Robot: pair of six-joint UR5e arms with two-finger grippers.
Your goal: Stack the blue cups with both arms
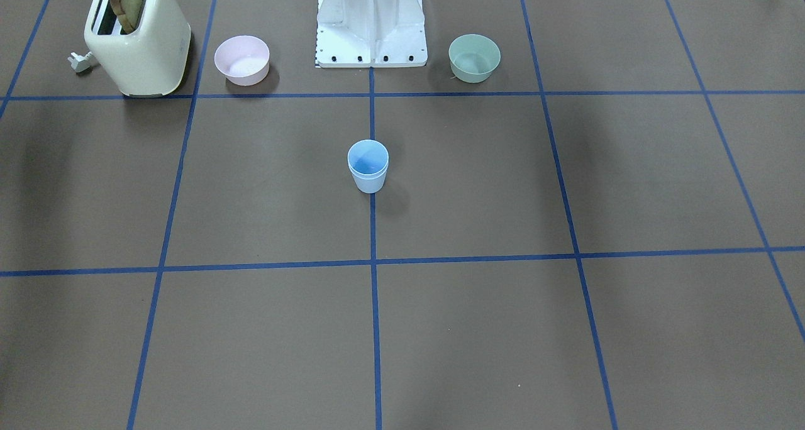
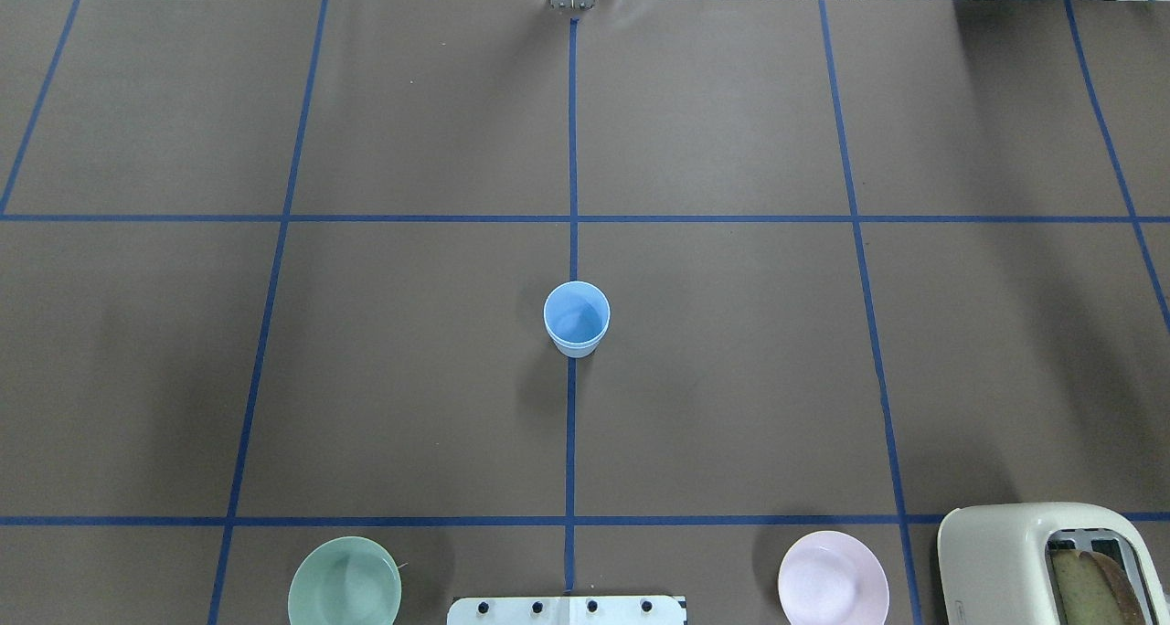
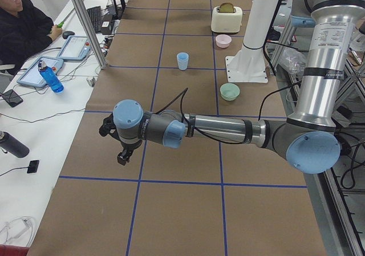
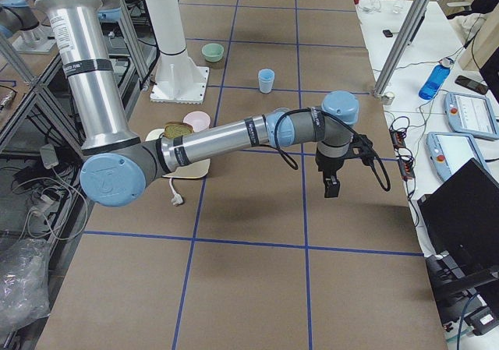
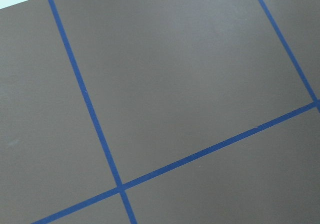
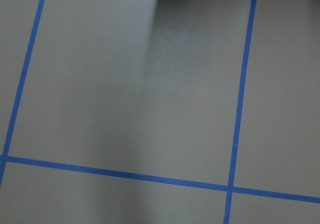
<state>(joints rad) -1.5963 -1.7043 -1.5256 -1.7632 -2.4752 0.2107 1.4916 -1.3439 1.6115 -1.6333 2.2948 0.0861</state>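
The blue cups (image 1: 368, 166) stand upright as one nested stack at the table's middle, on the centre tape line; they also show in the overhead view (image 2: 577, 319). No arm shows in the overhead or front views. In the exterior left view my left gripper (image 3: 122, 158) hangs over the table's left end, far from the cups (image 3: 182, 61). In the exterior right view my right gripper (image 4: 332, 190) hangs over the right end, far from the cups (image 4: 267, 80). I cannot tell whether either gripper is open or shut. Both wrist views show mostly brown table and blue tape.
A pink bowl (image 1: 242, 59) and a green bowl (image 1: 474, 57) flank the white pedestal (image 1: 371, 21). A cream toaster (image 1: 138, 37) with toast stands beside the pink bowl. An operator (image 3: 23, 22) sits at a side desk.
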